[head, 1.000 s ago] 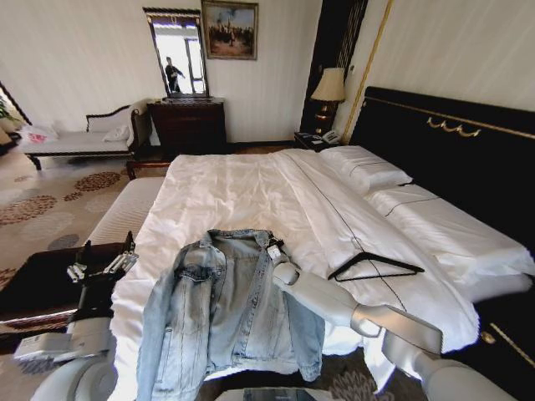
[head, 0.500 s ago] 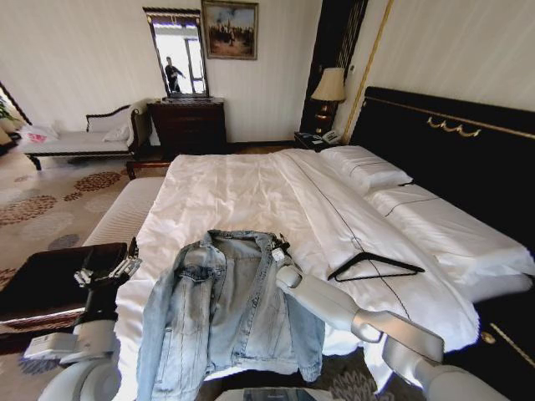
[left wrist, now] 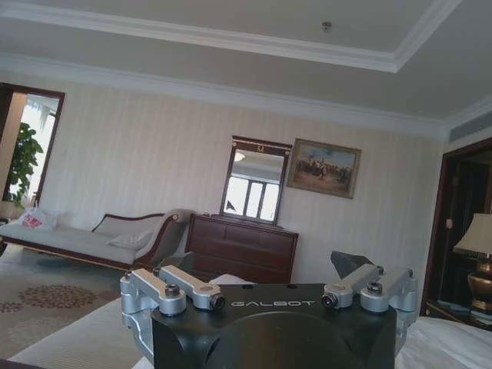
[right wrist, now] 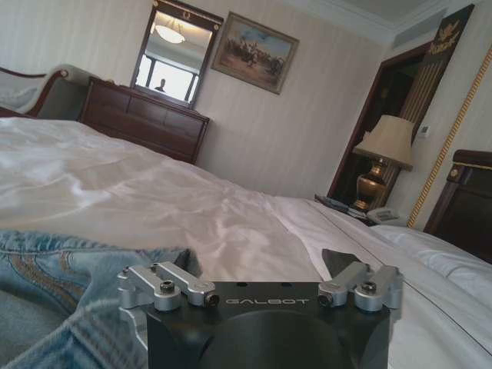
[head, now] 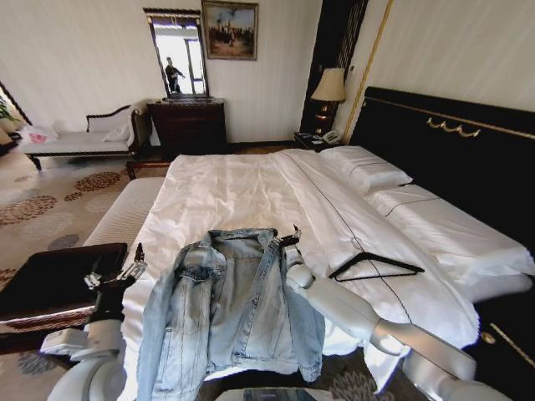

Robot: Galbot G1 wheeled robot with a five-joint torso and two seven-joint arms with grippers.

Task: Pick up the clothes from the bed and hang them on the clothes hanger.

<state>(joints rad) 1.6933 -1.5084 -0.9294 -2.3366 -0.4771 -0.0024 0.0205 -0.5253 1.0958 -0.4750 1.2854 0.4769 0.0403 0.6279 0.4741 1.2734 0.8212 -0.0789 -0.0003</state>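
At the near long side of the bed [head: 242,188], my right gripper [head: 289,241] sits low over the white sheet with its jaws spread, just beside the collar of the denim jacket [head: 226,305] and pinching nothing. Its wrist camera looks across a fold of blue denim toward the far wall. My left gripper [head: 117,274] hangs off the bed's left side, jaws likewise spread and empty (its camera sees a chaise [left wrist: 92,238], a dresser [left wrist: 242,250] and a mirror [left wrist: 257,181]). The jacket lies open and face up at the near side edge, collar toward the far side of the bed, hem draping over the edge. The black clothes hanger [head: 374,266] lies flat on the sheet near the right edge, apart from the jacket, on the far side of my right arm.
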